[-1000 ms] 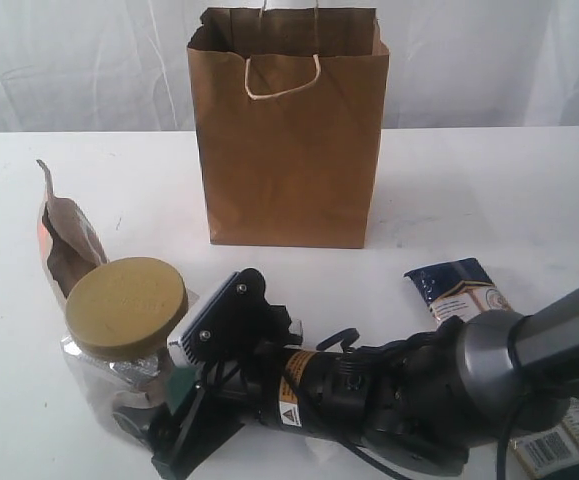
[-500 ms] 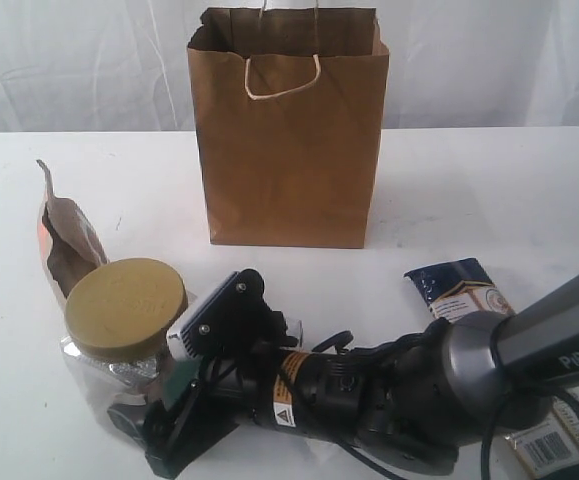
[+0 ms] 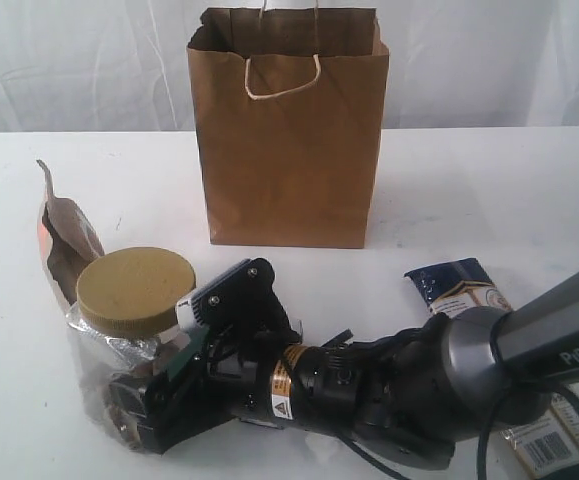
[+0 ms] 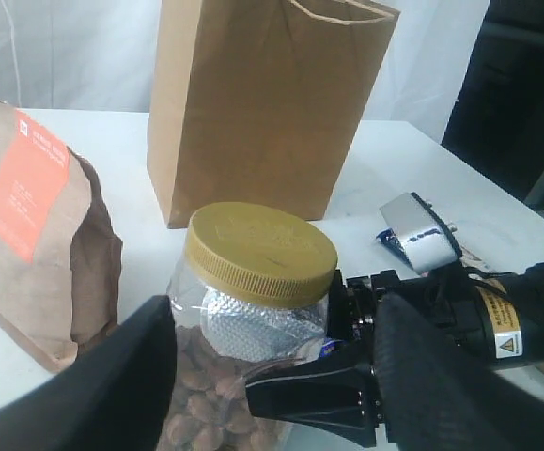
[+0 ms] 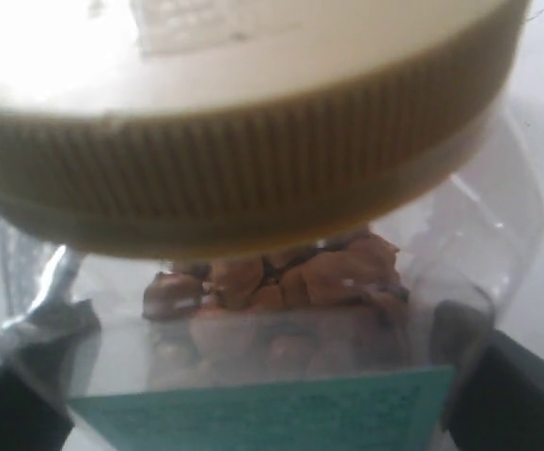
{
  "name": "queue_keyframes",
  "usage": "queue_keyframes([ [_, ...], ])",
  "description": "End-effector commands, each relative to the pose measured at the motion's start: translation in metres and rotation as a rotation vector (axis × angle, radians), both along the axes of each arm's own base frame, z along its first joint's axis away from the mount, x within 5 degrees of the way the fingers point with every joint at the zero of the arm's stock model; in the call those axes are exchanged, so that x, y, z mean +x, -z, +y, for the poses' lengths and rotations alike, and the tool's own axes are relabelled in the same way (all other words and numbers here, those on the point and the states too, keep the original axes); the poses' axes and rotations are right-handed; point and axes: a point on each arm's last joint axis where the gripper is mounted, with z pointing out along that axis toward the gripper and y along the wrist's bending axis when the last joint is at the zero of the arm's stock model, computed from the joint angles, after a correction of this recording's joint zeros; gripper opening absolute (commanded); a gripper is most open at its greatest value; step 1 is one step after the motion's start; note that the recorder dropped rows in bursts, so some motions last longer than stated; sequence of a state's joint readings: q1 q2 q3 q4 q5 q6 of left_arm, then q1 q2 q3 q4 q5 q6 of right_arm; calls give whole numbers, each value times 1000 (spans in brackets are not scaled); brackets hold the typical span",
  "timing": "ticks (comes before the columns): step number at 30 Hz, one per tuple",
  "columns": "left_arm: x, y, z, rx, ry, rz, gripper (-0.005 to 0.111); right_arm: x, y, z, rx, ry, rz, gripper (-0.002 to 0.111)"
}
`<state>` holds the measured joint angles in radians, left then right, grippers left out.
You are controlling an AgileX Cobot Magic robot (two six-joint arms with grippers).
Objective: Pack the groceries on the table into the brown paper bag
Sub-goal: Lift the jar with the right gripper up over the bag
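"While the right gripper (image 3: 169, 375) has its jaws on either side of the gold-lidded jar (image 3: 134, 300), low in the left of the exterior frame, what worries you?" asked Ines.

"The hold itself," said Tom. "I cannot tell whether the fingers are pressing yet or only bracketing it. They sit low on a clear, rounded plastic wall under a wide lid, so the jar could slide or tip if lifted on a weak squeeze."

"And its neighbours?"

"The brown pouch (image 3: 64, 240) stands just beside it and a sideways nudge could topple it. The left gripper (image 4: 276, 329) hangs close by, fingers spread and empty, so the two arms could clash."

"And at the brown paper bag (image 3: 289, 140)?"

"It stands upright at upper centre, well apart, with nothing bracing it. That broad lid could catch the rim or the cord handle (image 3: 282, 80) and push the bag over."

"What about the surface?"

"It's a white table (image 3: 469, 190), flat and smooth, so things would skid easily. A blue-and-white pack (image 3: 459, 288) lies at right. The backdrop is a pale curtain (image 3: 69, 60)."
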<state>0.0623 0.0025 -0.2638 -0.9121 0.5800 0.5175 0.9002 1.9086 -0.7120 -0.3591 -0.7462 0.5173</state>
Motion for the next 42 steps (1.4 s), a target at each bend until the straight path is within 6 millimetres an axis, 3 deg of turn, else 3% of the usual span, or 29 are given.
queue_keyframes([
  [1, -2, -2, -1, -10, 15, -7, 64, -1, -6, -3, -6, 24, 53, 5],
  [3, -2, -2, -1, -10, 15, -7, 64, -1, -18, -5, 6, 28, 35, 0],
  [18, -2, -2, -1, -10, 15, -7, 64, -28, -100, -47, 60, 42, -155, 0],
  [31, -2, -2, -1, -10, 15, -7, 64, -47, -158, -82, 83, 96, -311, 0],
  [34, -2, -2, -1, -10, 15, -7, 64, -53, -180, -105, 87, 149, -377, 0],
  [39, -2, -2, -1, -10, 15, -7, 64, -59, -213, -161, 111, 351, -453, 0],
  [42, -2, -2, -1, -10, 15, -7, 64, -65, -224, -180, 132, 418, -487, 0],
])
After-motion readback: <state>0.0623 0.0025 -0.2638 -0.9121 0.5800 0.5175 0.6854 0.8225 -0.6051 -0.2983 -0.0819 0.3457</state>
